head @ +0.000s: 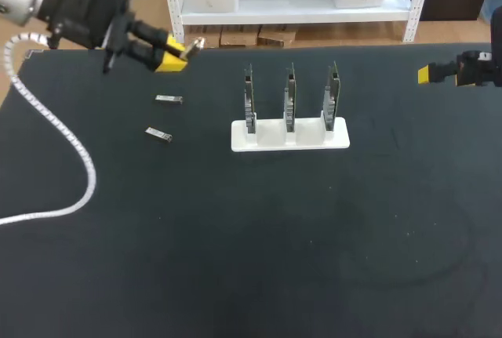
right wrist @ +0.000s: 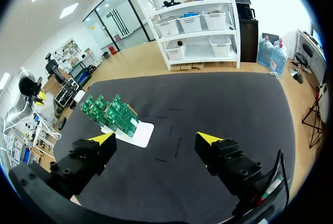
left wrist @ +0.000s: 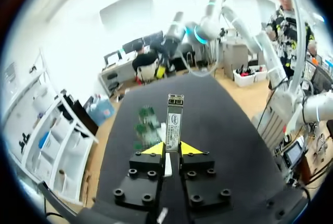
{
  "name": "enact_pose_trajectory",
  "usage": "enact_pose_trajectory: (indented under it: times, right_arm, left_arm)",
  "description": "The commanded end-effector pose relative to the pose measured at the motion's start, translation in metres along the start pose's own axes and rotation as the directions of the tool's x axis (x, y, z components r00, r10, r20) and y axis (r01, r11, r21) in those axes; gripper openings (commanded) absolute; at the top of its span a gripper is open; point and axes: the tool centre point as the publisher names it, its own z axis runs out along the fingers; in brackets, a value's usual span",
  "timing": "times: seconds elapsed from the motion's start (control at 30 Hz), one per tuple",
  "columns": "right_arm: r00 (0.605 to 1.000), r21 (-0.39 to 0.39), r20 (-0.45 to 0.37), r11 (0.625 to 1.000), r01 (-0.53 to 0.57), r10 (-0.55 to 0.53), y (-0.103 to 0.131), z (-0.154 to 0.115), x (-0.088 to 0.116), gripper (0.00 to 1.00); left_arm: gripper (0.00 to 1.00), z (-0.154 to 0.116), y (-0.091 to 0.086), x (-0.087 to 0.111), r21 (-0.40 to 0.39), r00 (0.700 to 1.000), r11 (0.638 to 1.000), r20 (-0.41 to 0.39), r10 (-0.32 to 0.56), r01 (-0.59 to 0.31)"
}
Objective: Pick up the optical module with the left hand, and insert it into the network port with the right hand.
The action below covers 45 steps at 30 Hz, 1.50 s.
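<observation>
My left gripper hangs above the table's far left corner, shut on a silver optical module that sticks out past its yellow tips. In the left wrist view the module stands clamped between the fingers of that gripper. Three green network boards stand upright in a white holder at the table's middle; the boards also show ahead of my right gripper. That right gripper is open and empty at the far right edge.
Two more silver modules lie on the black table left of the holder. A white coiled cable trails across the left side of the table.
</observation>
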Motion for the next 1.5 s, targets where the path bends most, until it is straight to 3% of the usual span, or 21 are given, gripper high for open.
enact_pose_trajectory:
  times: [0.03,0.3,0.5,0.57,0.7,1.03,1.2,1.5]
  right_arm:
    - [1.000,-0.002,0.000,1.000,0.002,-0.002,-0.001,0.001,0.000,1.00]
    - [1.000,-0.002,0.000,1.000,0.002,-0.002,-0.001,0.001,0.000,1.00]
    - [1.000,-0.002,0.000,1.000,0.002,-0.002,-0.001,0.001,0.000,1.00]
    - [1.000,-0.002,0.000,1.000,0.002,-0.002,-0.001,0.001,0.000,1.00]
    - [1.000,-0.002,0.000,1.000,0.002,-0.002,-0.001,0.001,0.000,1.00]
    - [1.000,-0.002,0.000,1.000,0.002,-0.002,-0.001,0.001,0.000,1.00]
    - [1.000,-0.002,0.000,1.000,0.002,-0.002,-0.001,0.001,0.000,1.00]
    - [1.000,-0.002,0.000,1.000,0.002,-0.002,-0.001,0.001,0.000,1.00]
  left_arm:
    - [0.00,0.017,0.007,-0.011,0.006,0.999,1.000,0.050,0.006,-0.006]
    - [0.00,0.049,0.013,-0.023,0.073,0.976,0.994,0.193,-0.097,0.085]
    - [0.00,0.064,0.014,-0.035,0.063,0.968,0.996,0.240,-0.080,0.067]
    - [0.00,0.070,0.015,-0.036,0.051,0.968,0.998,0.244,-0.057,0.046]
    - [0.00,0.085,0.026,-0.025,0.076,0.941,0.992,0.317,-0.121,0.102]
    - [0.00,0.101,0.046,-0.011,0.049,0.939,0.995,0.330,-0.097,0.085]
    - [0.00,0.103,0.055,-0.008,0.049,0.924,0.992,0.362,-0.123,0.113]
    - [0.00,0.114,0.059,0.004,0.057,0.929,0.989,0.342,-0.144,0.133]
